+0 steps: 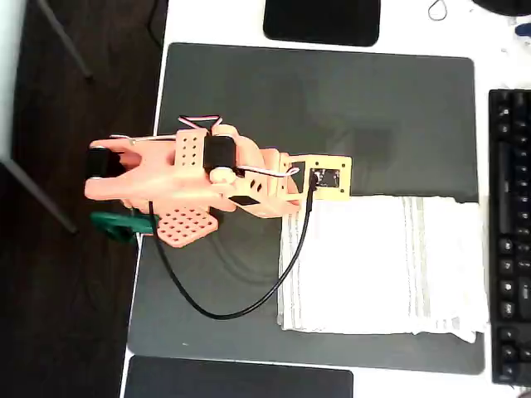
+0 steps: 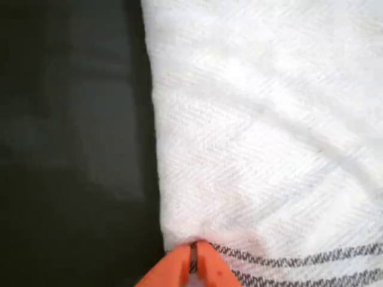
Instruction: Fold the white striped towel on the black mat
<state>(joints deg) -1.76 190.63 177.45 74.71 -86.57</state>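
The white striped towel (image 1: 382, 265) lies on the lower right part of the black mat (image 1: 315, 108), its right edge reaching past the mat's border. In the wrist view the towel (image 2: 263, 137) fills the right side, with creases running toward my gripper (image 2: 192, 266). The two orange fingertips (image 2: 209, 272) are pressed together on the towel's edge, right by its grey stripes. From overhead, my orange arm (image 1: 199, 178) reaches from the left to the towel's upper left corner, and the wrist hides the fingers there.
A black keyboard (image 1: 510, 232) runs along the right edge. Glossy black rectangles lie beyond the mat at the top (image 1: 322, 21) and bottom (image 1: 241, 381). A black cable (image 1: 224, 313) loops over the mat's lower left. A green clamp (image 1: 116, 224) sits at the table's left edge.
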